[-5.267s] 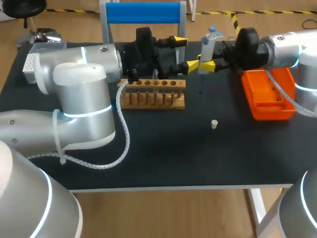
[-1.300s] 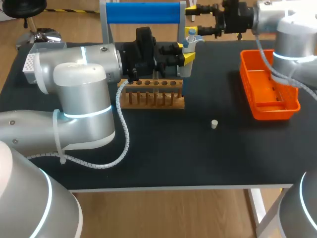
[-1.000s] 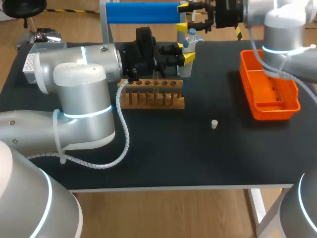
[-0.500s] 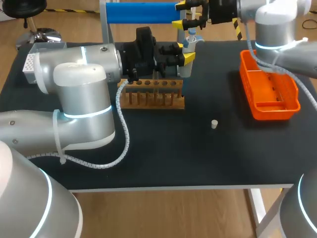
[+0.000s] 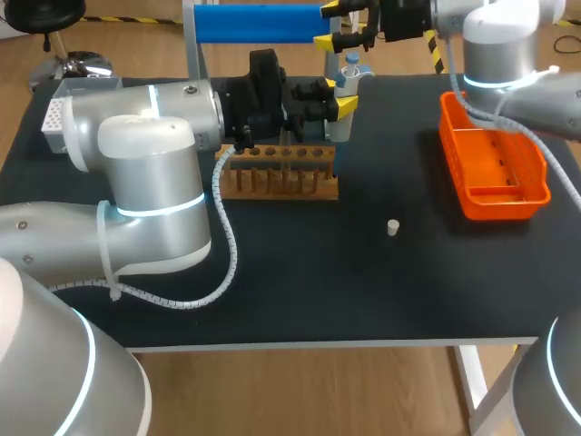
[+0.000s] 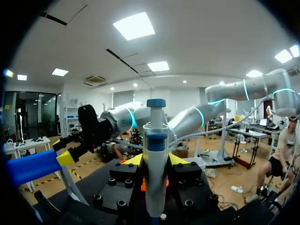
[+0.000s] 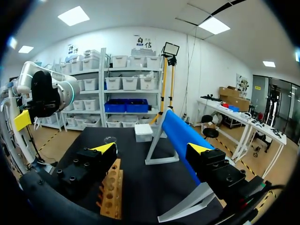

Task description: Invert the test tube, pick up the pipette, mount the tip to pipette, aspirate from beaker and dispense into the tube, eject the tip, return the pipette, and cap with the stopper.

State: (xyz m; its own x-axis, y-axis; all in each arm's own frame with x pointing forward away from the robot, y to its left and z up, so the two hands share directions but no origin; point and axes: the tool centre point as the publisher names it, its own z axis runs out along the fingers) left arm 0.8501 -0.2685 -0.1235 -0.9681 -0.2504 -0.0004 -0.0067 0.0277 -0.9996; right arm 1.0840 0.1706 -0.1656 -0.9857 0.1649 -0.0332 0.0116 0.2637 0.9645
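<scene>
With the left claw [image 5: 338,94] clenched on the upright pipette [image 5: 349,68], the released right claw [image 5: 332,24] should stay clear of its plunger.

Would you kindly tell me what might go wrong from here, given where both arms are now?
1. The right gripper hangs open beside the blue bar and behind the pipette; a small slip could strike either.
2. The left gripper holds the pipette high up, to the front and right of the wooden rack; a misjudged move might hit it.
3. The stopper lies loose on the table and might be swept off.
</scene>
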